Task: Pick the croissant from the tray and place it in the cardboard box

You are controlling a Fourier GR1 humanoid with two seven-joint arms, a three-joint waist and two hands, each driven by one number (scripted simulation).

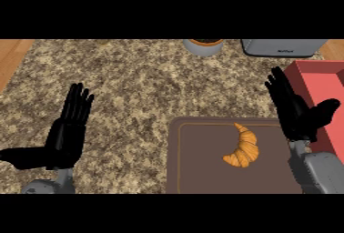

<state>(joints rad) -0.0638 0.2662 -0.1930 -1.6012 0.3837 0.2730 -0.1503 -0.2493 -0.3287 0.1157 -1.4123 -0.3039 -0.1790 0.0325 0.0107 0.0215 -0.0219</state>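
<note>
Lying on the brown tray [201, 168], the croissant [243, 148] is untouched; right hand [293, 111] beside it, fingers straight; left hand [67, 129] likewise open.

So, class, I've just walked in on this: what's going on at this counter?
Nothing is being held yet. The croissant lies on the brown tray. The right hand is open, fingers straight, above the tray's right edge and beside the red box. The left hand rests open over the speckled counter, away from the tray.
</note>
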